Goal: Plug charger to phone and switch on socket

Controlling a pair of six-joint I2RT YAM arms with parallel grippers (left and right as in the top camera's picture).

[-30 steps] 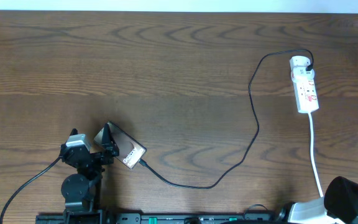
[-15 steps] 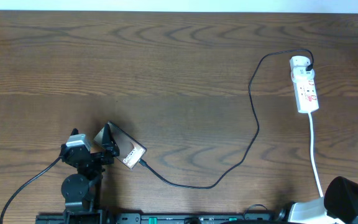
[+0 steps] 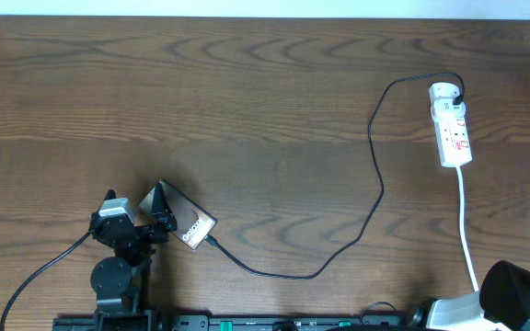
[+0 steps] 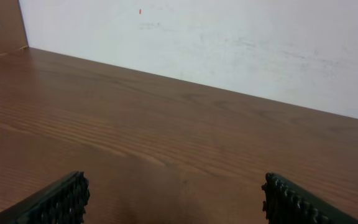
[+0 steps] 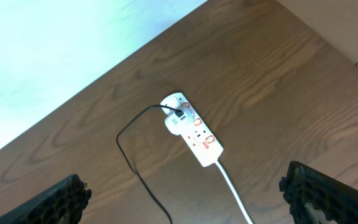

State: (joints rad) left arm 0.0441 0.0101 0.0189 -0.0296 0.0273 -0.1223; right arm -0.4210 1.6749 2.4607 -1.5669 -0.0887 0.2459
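Observation:
The bronze-gold phone (image 3: 190,223) lies flat near the table's front left. The charger (image 3: 380,188), a thin black cable, meets the phone's lower right end with its tip (image 3: 210,240). It loops across the table to the white socket (image 3: 450,124) at the far right, where its black plug (image 3: 455,91) sits in the rounded end. My left gripper (image 3: 136,199) stands open just left of the phone, and its wrist view (image 4: 174,186) shows only bare wood between the fingers. My right gripper (image 5: 184,186) hangs open high above the socket (image 5: 191,132) and cable (image 5: 132,165).
A white cord (image 3: 467,230) runs from the socket toward the right arm's base (image 3: 518,294) at the front right corner. A white wall (image 4: 229,43) borders the table's far edge. The left arm's own black cable (image 3: 35,276) trails to the front left.

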